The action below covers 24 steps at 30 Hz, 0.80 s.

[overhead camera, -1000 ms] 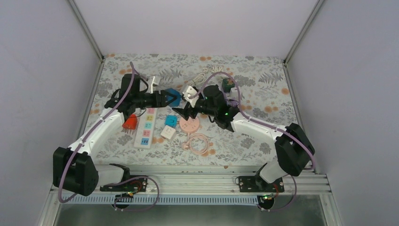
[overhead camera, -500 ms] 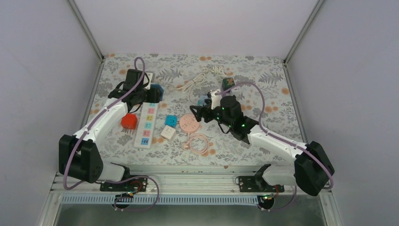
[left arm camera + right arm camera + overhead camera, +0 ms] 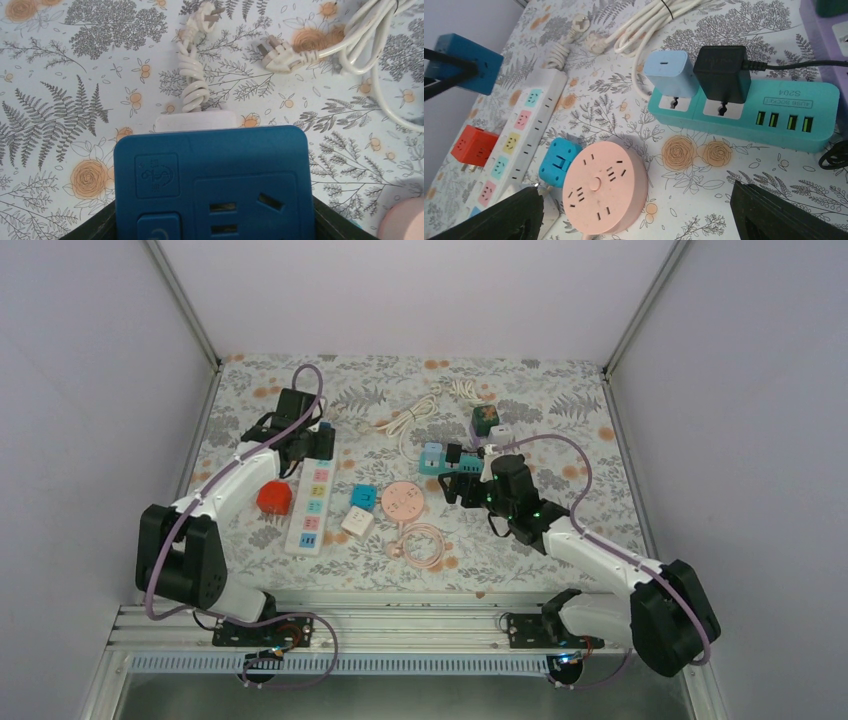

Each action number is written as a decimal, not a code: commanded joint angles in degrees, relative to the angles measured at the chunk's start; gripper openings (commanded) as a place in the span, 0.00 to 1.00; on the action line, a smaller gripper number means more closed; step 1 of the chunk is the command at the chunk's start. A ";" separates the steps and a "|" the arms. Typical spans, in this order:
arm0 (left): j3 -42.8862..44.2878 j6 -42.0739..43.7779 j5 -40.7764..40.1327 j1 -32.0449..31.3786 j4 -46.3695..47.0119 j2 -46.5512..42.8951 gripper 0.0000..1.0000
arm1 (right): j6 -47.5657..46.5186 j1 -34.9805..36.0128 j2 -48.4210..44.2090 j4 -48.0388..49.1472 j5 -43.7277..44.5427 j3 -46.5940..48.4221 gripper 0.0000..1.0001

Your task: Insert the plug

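My left gripper (image 3: 318, 440) is shut on a dark blue cube socket adapter (image 3: 212, 185), its sockets facing the camera. It holds the adapter just above the far end of the white power strip (image 3: 312, 502). The strip's end (image 3: 195, 120) peeks out past the cube. The right wrist view shows the cube (image 3: 466, 62) held by black fingers at far left. My right gripper (image 3: 639, 220) is open and empty, hovering to the right of the pink round socket (image 3: 604, 187), near the teal power strip (image 3: 744, 115).
A light blue charger (image 3: 671, 72) and a black charger (image 3: 722, 72) sit in the teal strip. A small blue cube (image 3: 559, 161), a red cube (image 3: 474, 145), a white cube (image 3: 357, 522), a pink cable coil (image 3: 420, 543), white cables (image 3: 420, 410) and a green cube (image 3: 484, 418) lie around.
My left gripper has carried the blue cube left and back, to the far end of the white strip. My right gripper has drawn back to the right, away from the centre.
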 commanded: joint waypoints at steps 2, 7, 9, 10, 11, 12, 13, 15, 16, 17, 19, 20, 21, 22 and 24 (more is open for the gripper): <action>0.75 2.98 -2.28 0.24 1.67 2.47 0.51 | 0.86 -0.53 -3.09 -1.30 -0.18 -1.29 0.96; 2.06 3.62 1.40 0.52 1.03 6.87 0.51 | 1.27 -0.54 -2.46 -1.28 -0.75 -1.15 0.96; 1.82 3.50 1.48 0.85 1.20 8.00 0.51 | 1.66 -0.48 -1.86 -1.04 -0.93 -0.95 0.96; 1.76 3.42 1.64 1.08 1.30 8.42 0.51 | 1.65 -0.48 -1.56 -0.96 -1.07 -0.88 0.96; 1.59 3.26 1.57 1.31 1.50 8.83 0.51 | 1.70 -0.53 -1.34 -0.91 -0.99 -0.84 0.96; 1.70 3.23 1.61 1.48 1.54 9.16 0.51 | 1.69 -0.54 -1.14 -0.96 -0.99 -0.77 0.96; 1.69 3.28 1.55 1.55 1.61 9.46 0.51 | 1.64 -0.53 -1.00 -0.95 -0.95 -0.79 0.96; 1.65 3.24 1.27 1.77 1.96 9.89 0.51 | 1.51 -0.53 -0.89 -1.22 -0.62 -0.74 0.96; 1.72 3.23 1.25 1.84 1.98 10.15 0.51 | 1.43 -0.47 -0.69 -1.33 -0.51 -0.64 0.96; 1.83 3.18 1.53 1.99 2.00 10.34 0.51 | 1.29 -0.53 -0.63 -1.45 -0.35 -0.51 0.96; 1.94 3.00 1.92 2.02 2.11 10.58 0.51 | 1.24 -0.54 -0.38 -1.56 0.01 -0.33 0.96; 2.00 3.03 2.00 2.13 2.11 10.66 0.51 | 1.23 -0.48 -0.24 -1.55 0.06 -0.29 0.96; 2.13 2.97 1.89 2.10 2.00 10.64 0.51 | 1.23 -0.52 -0.08 -1.48 0.20 -0.25 0.96; 2.27 2.90 1.67 2.08 1.77 10.62 0.51 | 1.19 -0.51 0.10 -1.38 0.16 -0.23 0.96; 3.23 2.28 1.17 2.09 0.54 10.02 0.50 | 1.29 -0.54 0.42 -1.29 -0.02 -0.25 0.96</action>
